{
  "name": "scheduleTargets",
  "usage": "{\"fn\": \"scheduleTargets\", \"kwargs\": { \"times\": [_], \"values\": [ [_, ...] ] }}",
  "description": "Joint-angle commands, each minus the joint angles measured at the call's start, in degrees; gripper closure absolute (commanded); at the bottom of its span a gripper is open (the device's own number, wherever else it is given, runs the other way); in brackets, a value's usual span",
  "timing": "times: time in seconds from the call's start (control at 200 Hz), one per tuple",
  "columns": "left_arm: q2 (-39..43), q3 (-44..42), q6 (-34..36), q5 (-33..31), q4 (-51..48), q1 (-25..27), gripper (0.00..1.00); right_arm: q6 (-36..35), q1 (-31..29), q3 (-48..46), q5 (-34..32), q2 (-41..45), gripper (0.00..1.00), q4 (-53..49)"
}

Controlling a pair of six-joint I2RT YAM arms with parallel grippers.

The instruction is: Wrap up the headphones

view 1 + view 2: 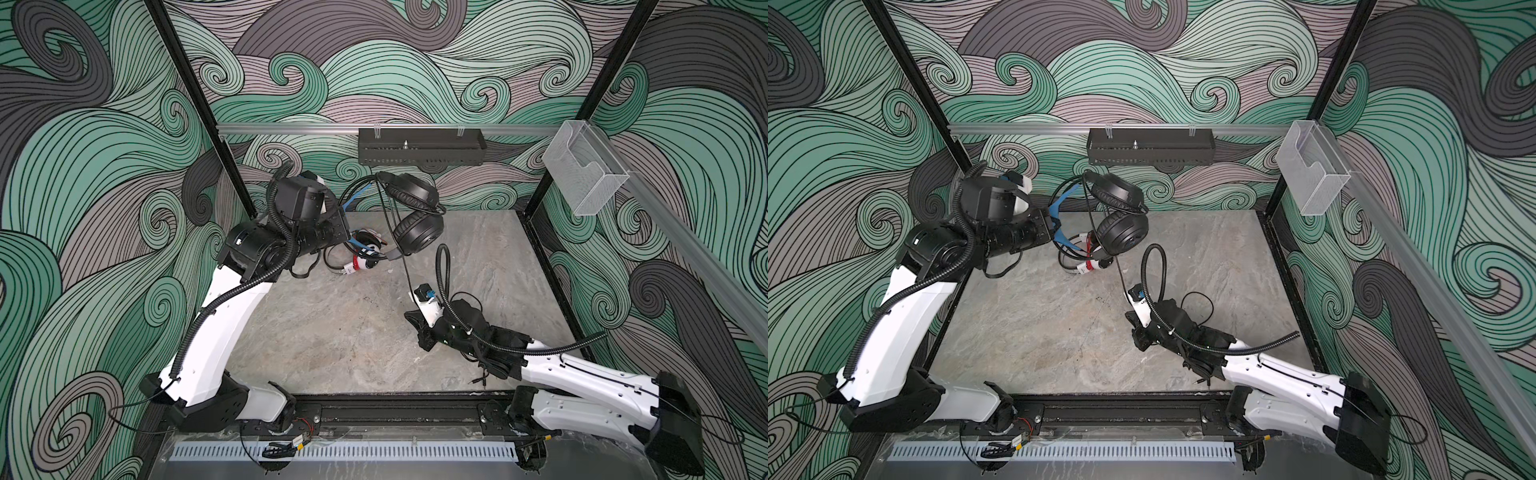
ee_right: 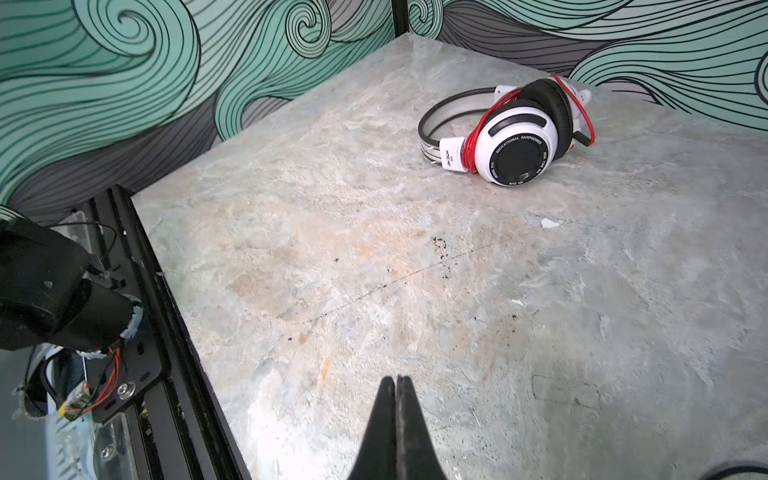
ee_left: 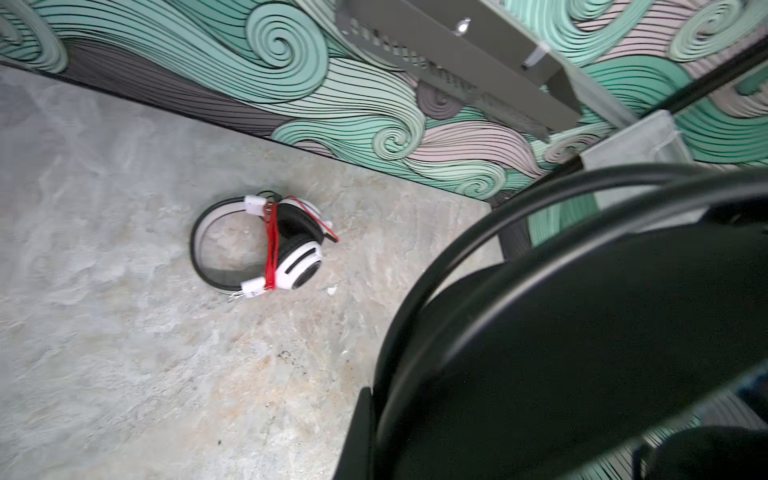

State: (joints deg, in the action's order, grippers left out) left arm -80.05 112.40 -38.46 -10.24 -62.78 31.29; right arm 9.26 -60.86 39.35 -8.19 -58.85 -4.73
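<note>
Left arm: the left gripper (image 1: pixel 347 222) (image 1: pixel 1052 224) is clamped on the headband of the black over-ear headset with blue accents (image 1: pixel 417 216) (image 1: pixel 1121 212) and holds it raised off the grey marbled tabletop (image 1: pixel 332 332), at the far side, left of centre. The headset's long axis runs roughly left to right: the band arc is at the left in the jaws and both ear cups point right. One cup sits farther back than the other. In the left wrist view the headset (image 3: pixel 540 291) fills the right and lower right of the frame, and a dark fingertip is visible at the bottom edge.

The black cord (image 1: pixel 405 272) (image 1: pixel 1120 274) drops from the held headset toward the near right. It passes close by the right wrist, then loops behind that arm.

Right arm: the right gripper (image 1: pixel 409 319) (image 1: pixel 1130 319) (image 2: pixel 397 386) sits low over the near right of the table, tips pointing left. The jaws are pressed together. The wrist view shows nothing between the tips.

The white over-ear headset with black ear pads (image 1: pixel 368 259) (image 3: pixel 299 249) (image 2: pixel 515 137) lies on its side on the table at the far side, left of centre, below the raised black one in both top views. Its long axis is left to right, with the band loop to the left and the cups to the right. The thin red cord (image 3: pixel 271 253) (image 2: pixel 484 120) is wound around it where band meets cups.
</note>
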Motion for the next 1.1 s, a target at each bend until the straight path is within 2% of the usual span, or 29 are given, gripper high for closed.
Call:
{"fn": "scheduleTargets", "kwargs": {
  "times": [0.0,0.195,0.33,0.66,0.75,0.841,0.921,0.996,1.096],
  "values": [
    [-0.2,-0.6,0.1,-13.9,10.0,-0.9,1.0,-3.1,-4.7,3.7,-7.8,-0.4,1.0,-11.0],
    [-4.2,-9.4,10.2,-24.1,14.3,-0.6,1.0,-7.3,-14.3,12.7,-15.4,-4.2,1.0,-20.1],
    [-5.4,-15.9,16.9,-28.2,18.7,1.0,1.0,-10.1,-17.7,20.4,-18.7,-7.7,1.0,-25.7],
    [-1.9,-31.3,35.6,-38.3,27.8,11.9,1.0,-20.1,-17.2,37.6,-22.8,-11.8,1.0,-39.4],
    [2.6,-34.0,38.8,-41.4,27.2,14.1,1.0,-23.2,-16.0,39.3,-22.7,-12.2,1.0,-41.2],
    [5.8,-35.6,41.8,-40.9,26.2,15.6,1.0,-27.0,-15.2,39.2,-23.0,-12.4,1.0,-41.9],
    [8.4,-35.9,43.3,-37.3,25.0,16.4,1.0,-30.7,-14.9,38.9,-23.2,-12.9,1.0,-41.9],
    [9.2,-34.2,43.1,-31.1,21.3,16.8,1.0,-34.0,-14.9,39.2,-23.3,-13.4,1.0,-41.9],
    [8.6,-30.6,39.1,-27.0,14.9,17.0,1.0,-37.6,-14.9,40.5,-22.3,-14.0,1.0,-41.3]
  ]
}}
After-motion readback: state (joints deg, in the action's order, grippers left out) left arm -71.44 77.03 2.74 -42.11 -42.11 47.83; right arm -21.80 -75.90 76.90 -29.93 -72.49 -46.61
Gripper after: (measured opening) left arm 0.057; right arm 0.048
